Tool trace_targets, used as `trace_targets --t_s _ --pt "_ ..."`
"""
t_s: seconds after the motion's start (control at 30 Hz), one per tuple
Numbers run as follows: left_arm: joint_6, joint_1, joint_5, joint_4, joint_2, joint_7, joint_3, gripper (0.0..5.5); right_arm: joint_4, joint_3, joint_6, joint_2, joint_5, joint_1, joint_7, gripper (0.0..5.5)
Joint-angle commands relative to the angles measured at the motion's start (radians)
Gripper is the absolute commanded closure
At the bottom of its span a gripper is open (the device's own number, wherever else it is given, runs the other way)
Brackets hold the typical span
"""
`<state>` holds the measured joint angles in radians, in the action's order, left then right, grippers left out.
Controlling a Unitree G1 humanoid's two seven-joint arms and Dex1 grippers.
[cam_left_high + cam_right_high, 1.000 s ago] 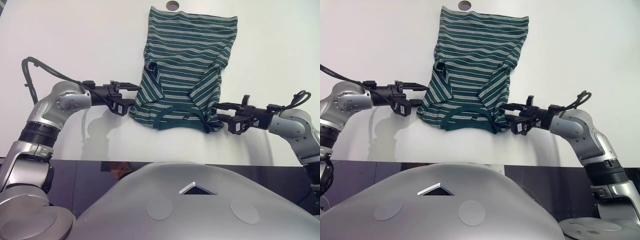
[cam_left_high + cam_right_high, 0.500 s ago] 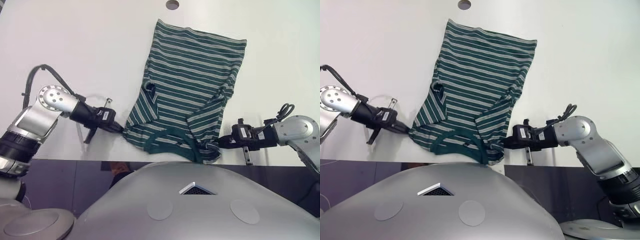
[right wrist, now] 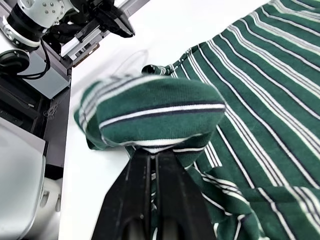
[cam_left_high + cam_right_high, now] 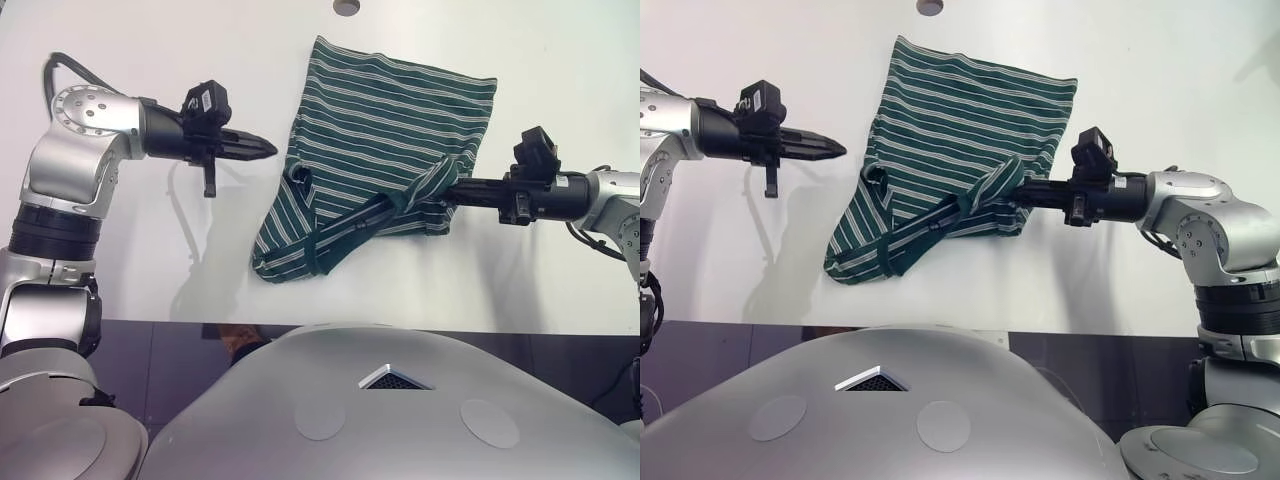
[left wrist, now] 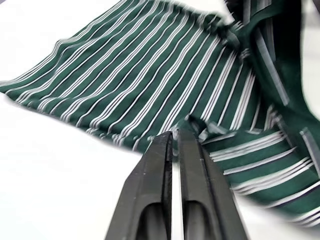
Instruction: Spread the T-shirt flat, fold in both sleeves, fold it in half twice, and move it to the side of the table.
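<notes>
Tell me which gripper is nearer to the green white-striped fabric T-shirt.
Right. The right gripper is shut on a fold of the green white-striped T-shirt at its right side; the left gripper, shut, hangs just off its left edge, not touching.

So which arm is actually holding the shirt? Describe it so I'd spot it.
Find the green striped T-shirt on the white table. The right gripper, at the shirt's right side, has its black fingers shut on a bunched, raised fold. The left gripper merely points at the shirt, with nothing between its fingers.
</notes>
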<state>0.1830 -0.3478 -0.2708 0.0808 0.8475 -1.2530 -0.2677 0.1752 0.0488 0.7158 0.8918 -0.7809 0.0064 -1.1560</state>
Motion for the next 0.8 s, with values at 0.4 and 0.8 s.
trace_targets --t_s 0.4,0.8 --pt "-0.804 0.34 0.513 0.022 0.01 0.271 -0.093 4.11 0.02 0.006 -0.01 0.029 0.1 0.035 -0.067 5.5" --pt "-0.943 0.354 0.505 0.08 0.103 0.312 -0.084 4.93 0.025 0.002 -0.033 0.001 0.148 0.079 -0.057 5.5"
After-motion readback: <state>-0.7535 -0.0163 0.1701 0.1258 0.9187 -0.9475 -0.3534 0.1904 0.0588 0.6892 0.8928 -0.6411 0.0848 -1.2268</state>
